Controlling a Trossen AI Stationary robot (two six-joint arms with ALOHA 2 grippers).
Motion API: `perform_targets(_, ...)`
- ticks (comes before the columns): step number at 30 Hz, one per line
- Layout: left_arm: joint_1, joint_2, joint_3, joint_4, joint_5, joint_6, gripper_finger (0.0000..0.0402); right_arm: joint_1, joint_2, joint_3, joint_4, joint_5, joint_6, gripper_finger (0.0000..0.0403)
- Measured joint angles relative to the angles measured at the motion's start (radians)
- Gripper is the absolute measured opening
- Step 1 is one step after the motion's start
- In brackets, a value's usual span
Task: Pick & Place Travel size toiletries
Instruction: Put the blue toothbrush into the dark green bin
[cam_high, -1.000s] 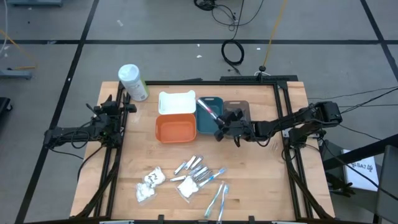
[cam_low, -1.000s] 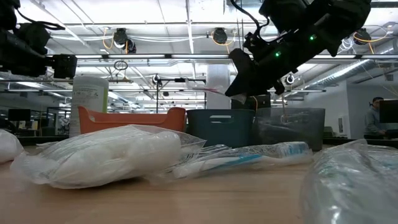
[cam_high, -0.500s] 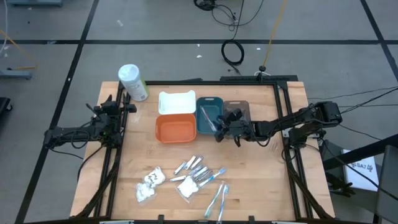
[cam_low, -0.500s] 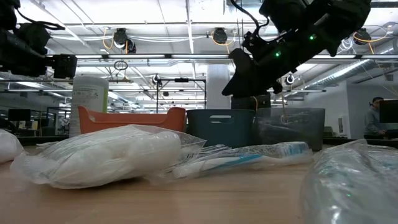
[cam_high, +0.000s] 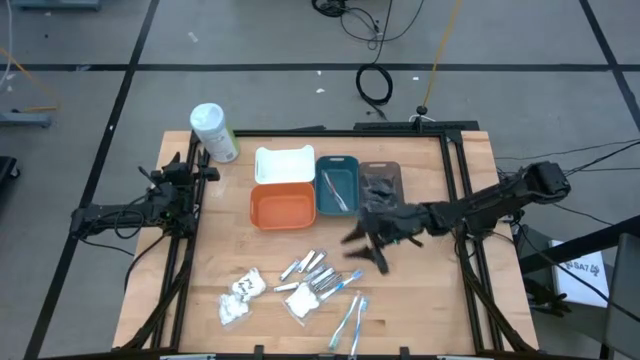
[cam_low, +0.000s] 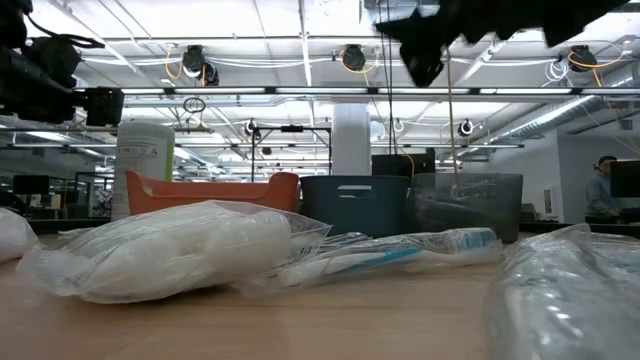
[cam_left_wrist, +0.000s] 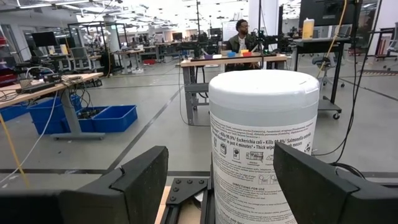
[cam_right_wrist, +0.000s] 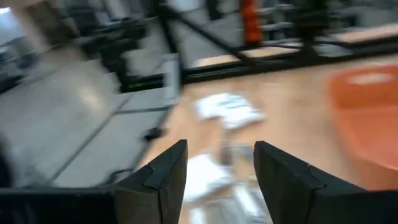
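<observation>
With one toothbrush (cam_high: 336, 189) lying in the teal tray (cam_high: 337, 163), the right gripper (cam_high: 365, 243), fingers spread and empty, seems headed for the toiletries (cam_high: 318, 272) at lower centre, needing a lowering grasp.

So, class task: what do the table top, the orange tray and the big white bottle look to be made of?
Table top: light wood, matte, with visible grain lines.
Orange tray: likely moulded plastic, with even colour, rounded corners and a smooth finish.
White bottle: probably plastic with a smooth lid, wrapped in a printed label.
</observation>
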Motion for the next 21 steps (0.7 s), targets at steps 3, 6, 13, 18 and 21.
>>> perform_targets(3, 0.000, 0.000, 0.000, 0.000, 0.000, 0.000, 0.0285, 0.116, -0.008, 0.000, 0.000, 0.040, -0.036, 0.0175)
perform_targets(6, 0.000, 0.000, 0.000, 0.000, 0.000, 0.000, 0.0285, 0.232, 0.001, 0.001, -0.027, 0.166, -0.085, 0.0185)
perform_targets(13, 0.000, 0.000, 0.000, 0.000, 0.000, 0.000, 0.0285, 0.340, 0.075, 0.001, -0.248, 0.478, -0.068, 0.0222)
perform_targets(18, 0.000, 0.000, 0.000, 0.000, 0.000, 0.000, 0.0285, 0.324, 0.167, 0.001, -0.268, 0.499, -0.027, 0.0228)
perform_targets(21, 0.000, 0.000, 0.000, 0.000, 0.000, 0.000, 0.0285, 0.310, 0.208, 0.001, -0.274, 0.481, -0.030, 0.0224)
